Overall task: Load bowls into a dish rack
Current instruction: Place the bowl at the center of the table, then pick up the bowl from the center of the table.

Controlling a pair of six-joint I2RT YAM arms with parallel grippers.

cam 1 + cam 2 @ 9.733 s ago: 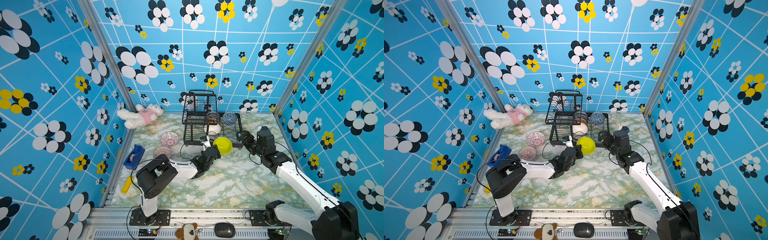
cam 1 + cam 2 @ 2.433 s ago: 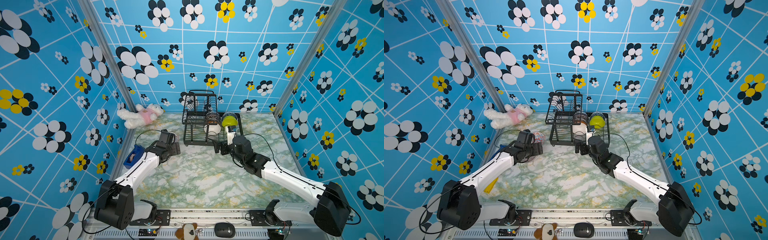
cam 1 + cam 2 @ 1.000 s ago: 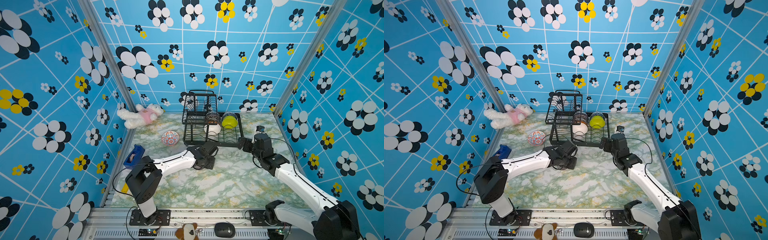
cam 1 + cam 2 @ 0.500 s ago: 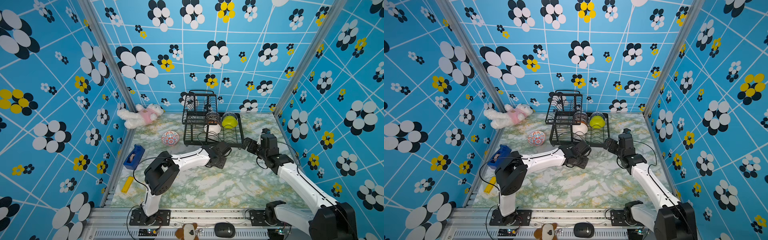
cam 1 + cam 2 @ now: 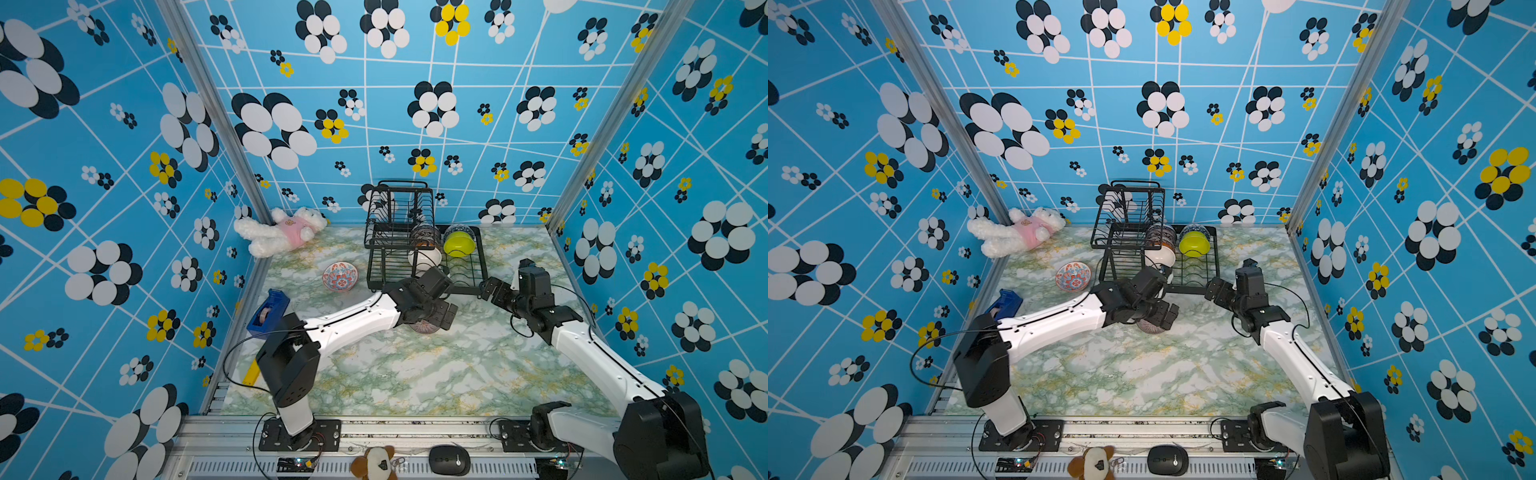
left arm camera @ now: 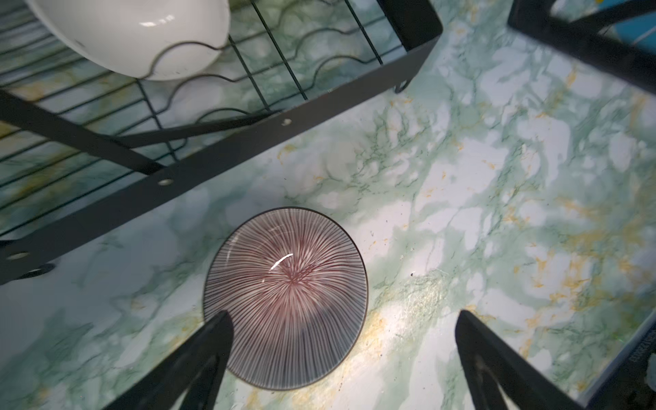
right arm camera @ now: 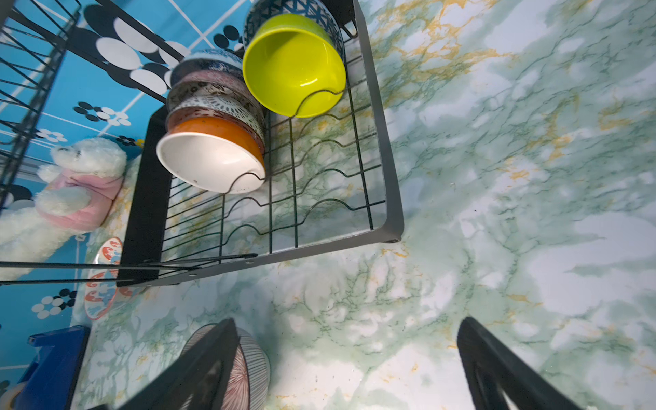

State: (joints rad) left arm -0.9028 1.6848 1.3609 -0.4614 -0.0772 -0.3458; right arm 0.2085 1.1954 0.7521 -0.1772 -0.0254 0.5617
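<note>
The dish rack (image 7: 390, 177) holds an orange bowl (image 7: 220, 129) with a white inside and patterned bowls (image 7: 213, 103) in one row, with a lime green bowl (image 7: 294, 64) beside them. The purplish ribbed bowl (image 6: 285, 298) sits on the counter (image 5: 415, 374) just before the rack, below the wide-open jaws of the left arm (image 5: 353, 320); the left wrist view shows it whole, while both top views mostly hide it. The jaws of the right arm (image 5: 582, 345) gape empty near the rack.

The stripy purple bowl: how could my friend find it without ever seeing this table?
Find the black dish rack at the back. Right in front of it, on the tabletop, the stripy purple bowl sits under the left end effector. Unlike the flowery bowl nearby, thin lines fan out from its middle.
</note>
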